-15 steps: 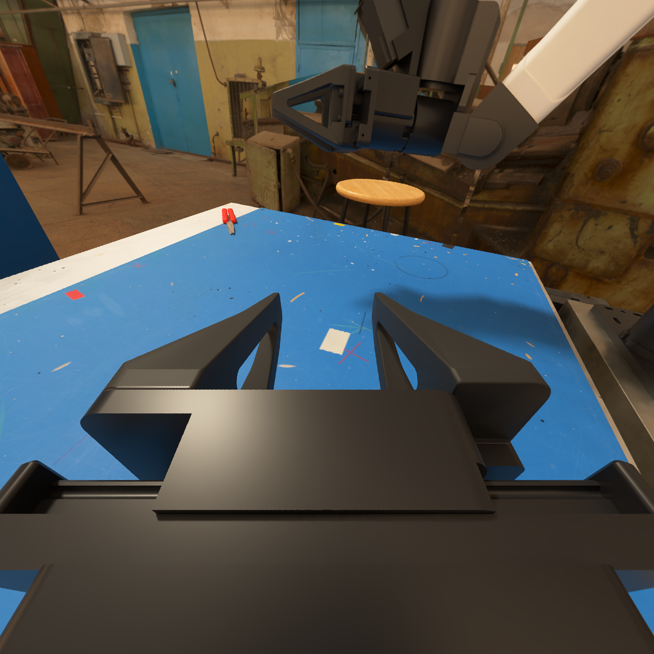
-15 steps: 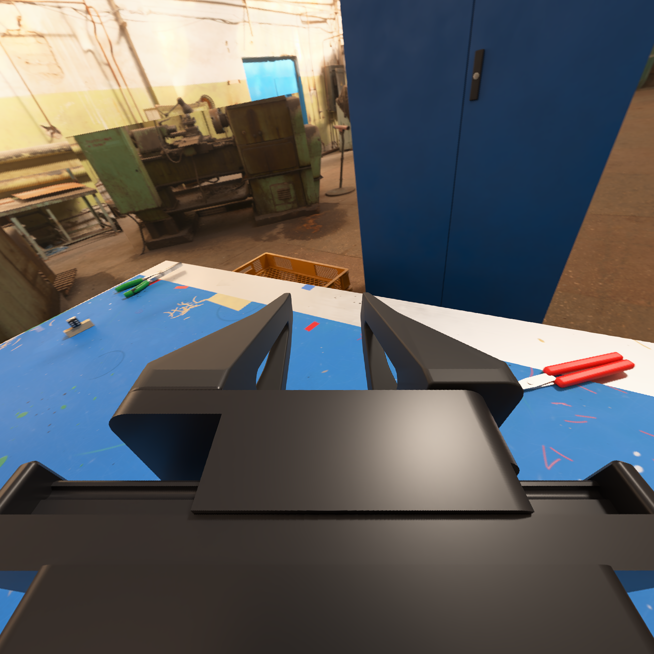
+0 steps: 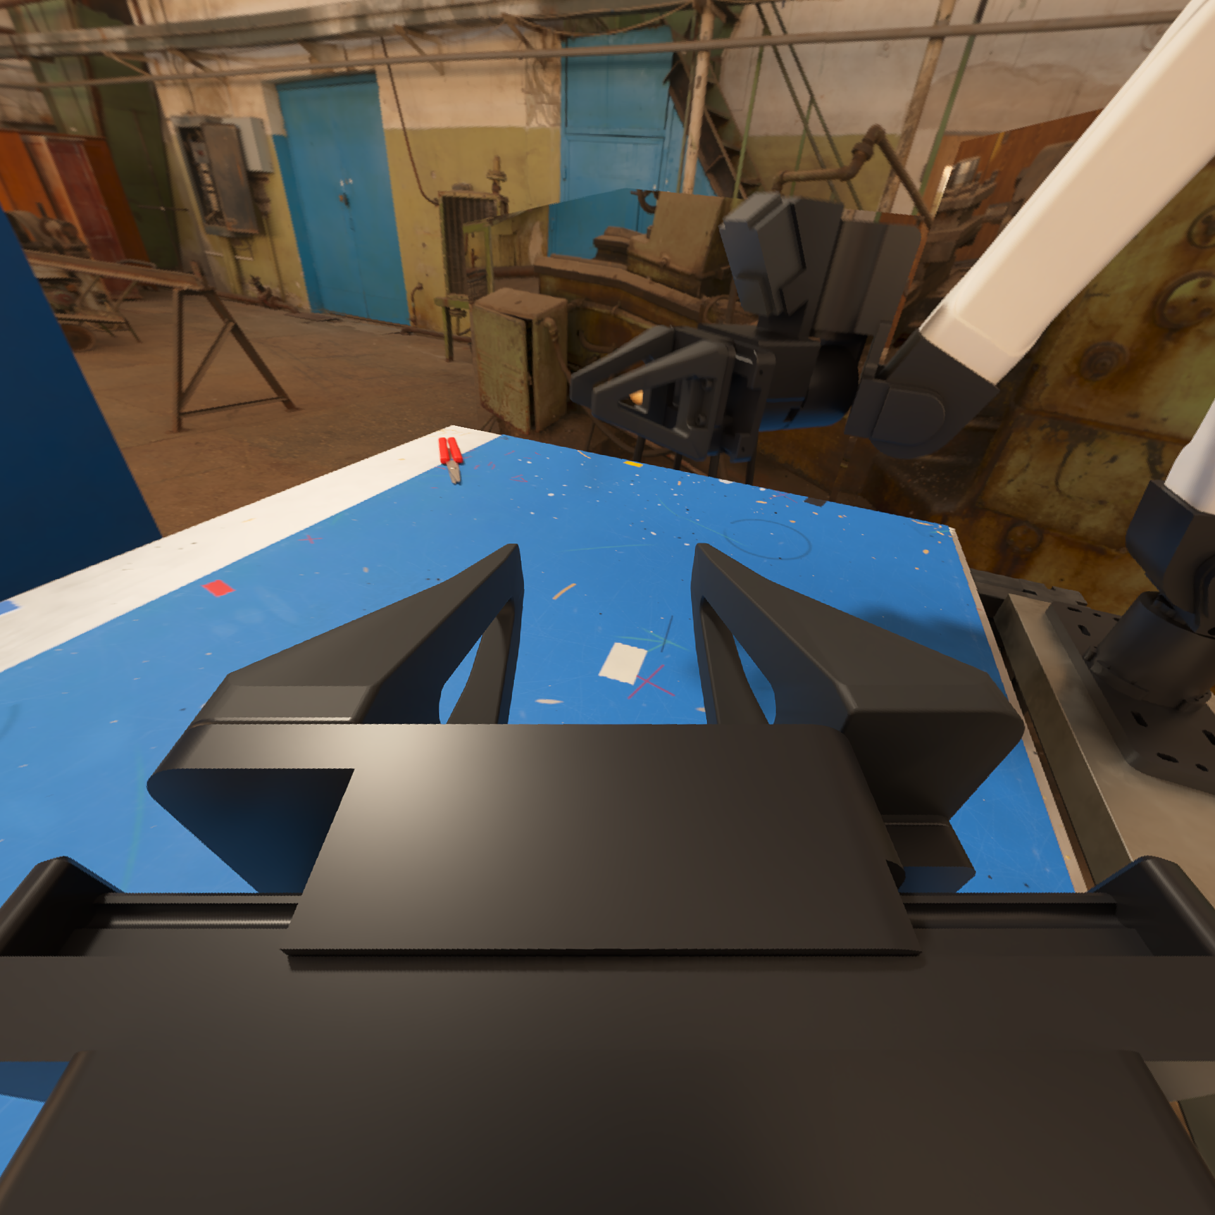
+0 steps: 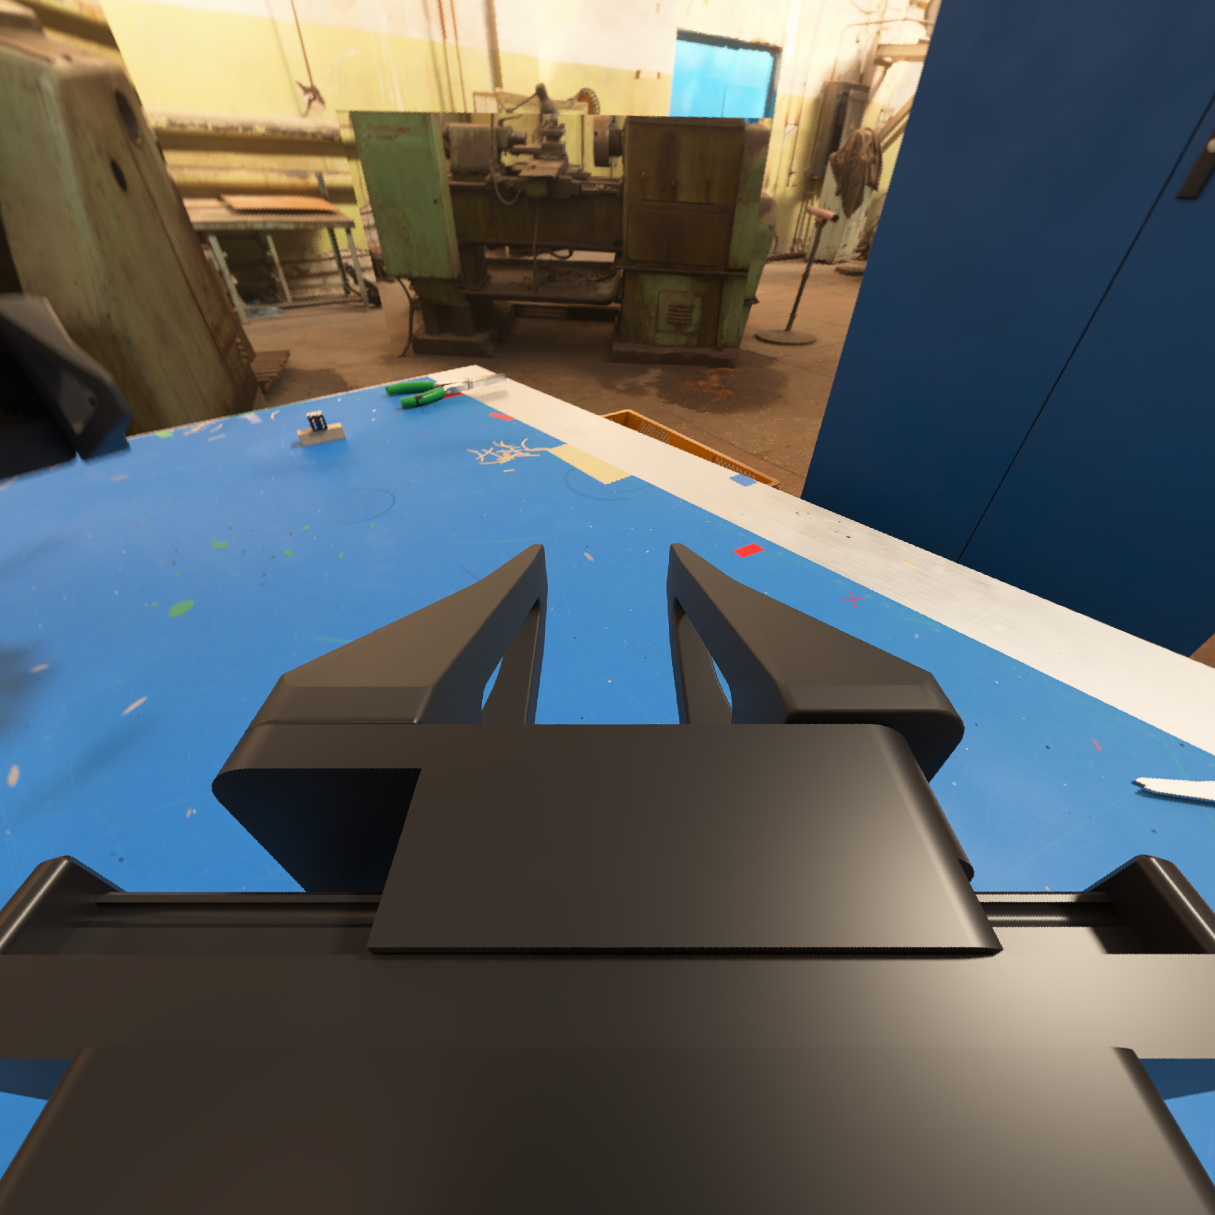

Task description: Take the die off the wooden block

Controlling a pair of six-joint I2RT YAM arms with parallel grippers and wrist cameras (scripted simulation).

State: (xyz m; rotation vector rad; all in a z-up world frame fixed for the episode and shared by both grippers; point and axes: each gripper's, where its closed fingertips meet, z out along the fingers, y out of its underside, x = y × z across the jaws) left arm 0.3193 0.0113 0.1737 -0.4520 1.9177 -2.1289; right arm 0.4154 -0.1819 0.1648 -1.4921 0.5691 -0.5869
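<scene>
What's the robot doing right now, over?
Left gripper open, empty. Right gripper open, empty. Die on wooden block, far off. Nothing in the way.

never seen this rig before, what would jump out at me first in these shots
The blue tabletop spans the middle of both views. Far off in the right wrist view, a small dark die sits on a wooden block, near green-handled pliers. Both the left gripper and the right gripper are open and empty.
</scene>
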